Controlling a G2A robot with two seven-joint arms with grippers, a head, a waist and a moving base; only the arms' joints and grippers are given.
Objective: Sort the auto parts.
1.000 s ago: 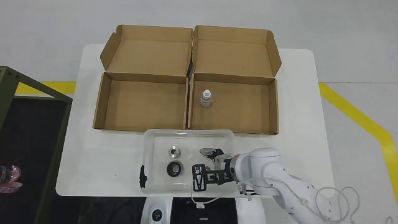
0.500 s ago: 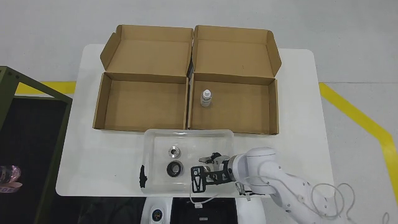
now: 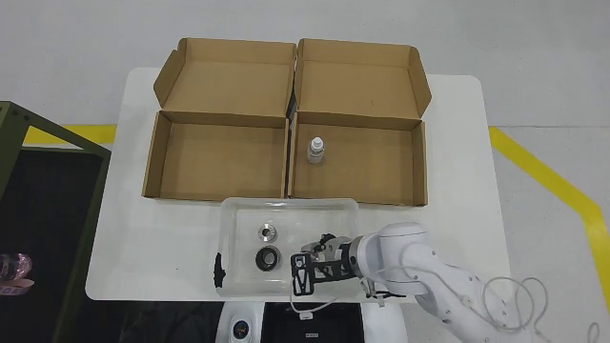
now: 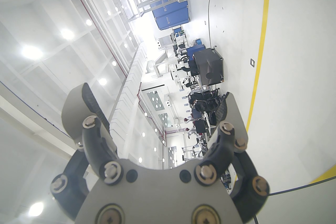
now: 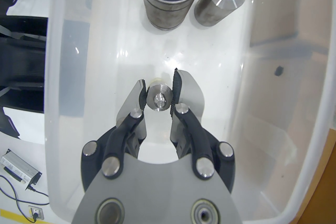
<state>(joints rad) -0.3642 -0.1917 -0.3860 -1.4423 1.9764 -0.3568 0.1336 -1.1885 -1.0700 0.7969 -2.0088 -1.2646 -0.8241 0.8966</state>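
A white table [image 3: 457, 152] stands on a pale floor crossed by a yellow line [image 3: 553, 178], with a green frame [image 3: 38, 138] just beside its left edge. A small grey box [image 5: 19, 166] with a black cable lies near a socket [image 5: 35, 212]. Blue machines [image 4: 170, 15] stand under ceiling lights [image 4: 31, 51].

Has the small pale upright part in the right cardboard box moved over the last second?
No. The small pale upright part stands in the same spot, near the left wall of the right cardboard box.
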